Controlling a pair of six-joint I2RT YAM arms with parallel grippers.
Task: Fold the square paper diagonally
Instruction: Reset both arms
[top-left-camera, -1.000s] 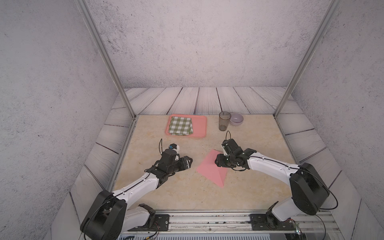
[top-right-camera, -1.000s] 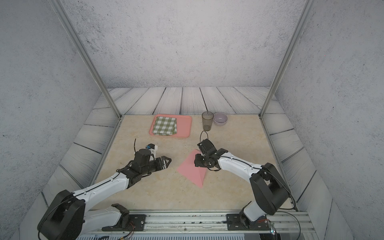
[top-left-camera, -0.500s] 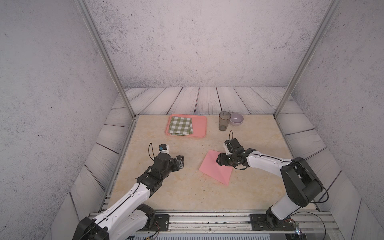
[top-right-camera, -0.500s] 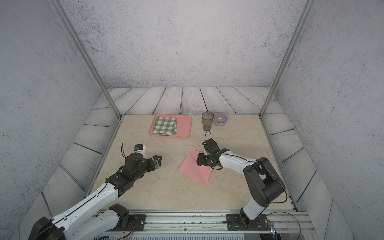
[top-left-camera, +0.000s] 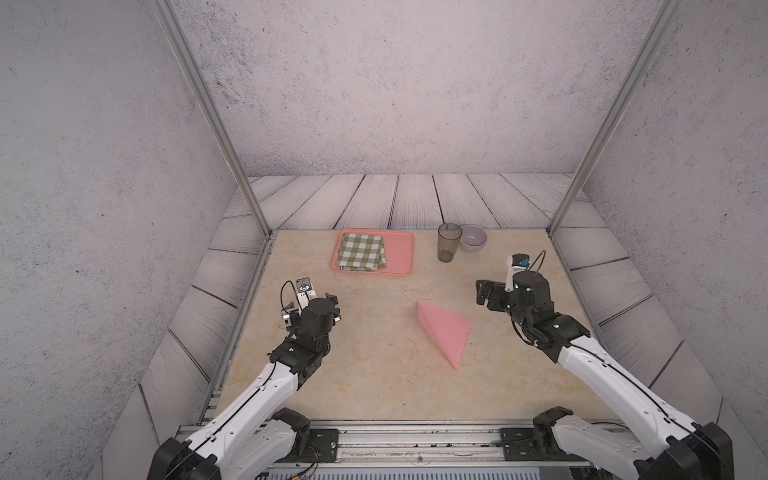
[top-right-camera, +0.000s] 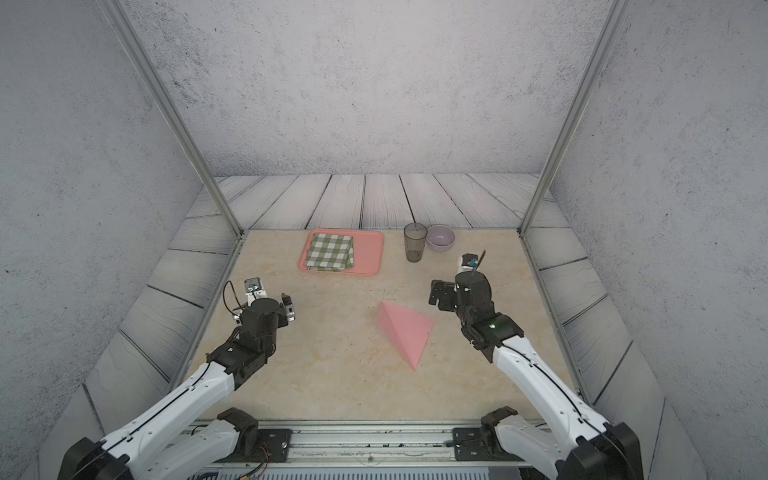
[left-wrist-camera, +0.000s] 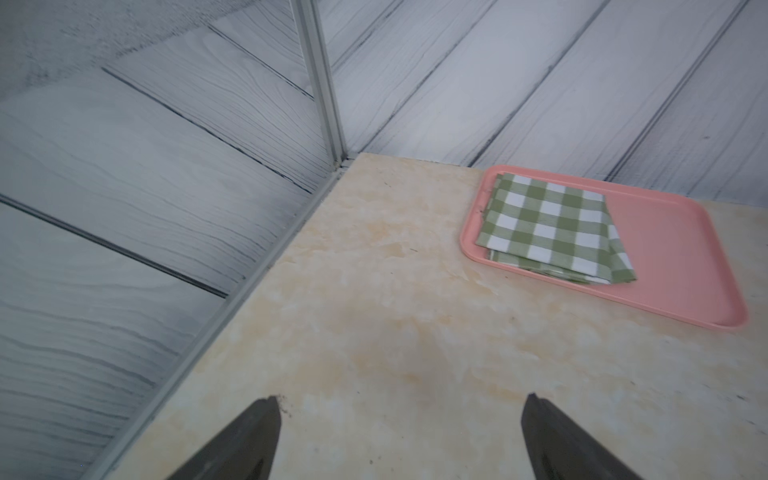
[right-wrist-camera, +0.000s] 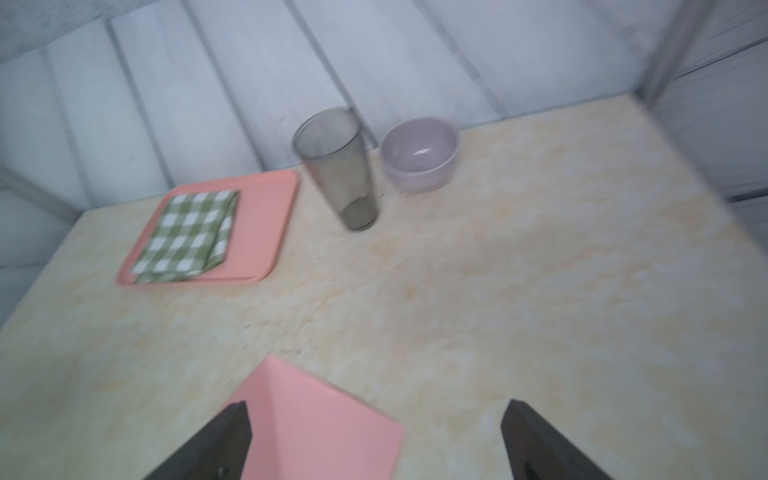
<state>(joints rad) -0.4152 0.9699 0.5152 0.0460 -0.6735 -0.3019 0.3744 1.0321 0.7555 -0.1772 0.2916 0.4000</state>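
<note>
The square paper (top-left-camera: 444, 332) (top-right-camera: 406, 332) lies on the beige table as a pink triangle, its long left edge slightly raised. Nothing touches it. My right gripper (top-left-camera: 482, 293) (top-right-camera: 436, 293) hovers just right of the paper's far corner, open and empty. In the right wrist view the paper (right-wrist-camera: 316, 424) shows low between the spread fingertips of the right gripper (right-wrist-camera: 376, 404). My left gripper (top-left-camera: 311, 302) (top-right-camera: 264, 305) is open and empty near the table's left edge, well clear of the paper. The left wrist view shows that gripper (left-wrist-camera: 402, 400) over bare table.
A salmon tray (top-left-camera: 399, 253) holding a folded green-checked cloth (top-left-camera: 361, 251) sits at the back. A dark tumbler (top-left-camera: 449, 243) and a lilac bowl (top-left-camera: 473, 237) stand to its right. Metal posts mark the back corners.
My right gripper has left the paper, opened wide and pulled back to the right. The left arm has drawn back to the left and opened further. The paper now lies free.
</note>
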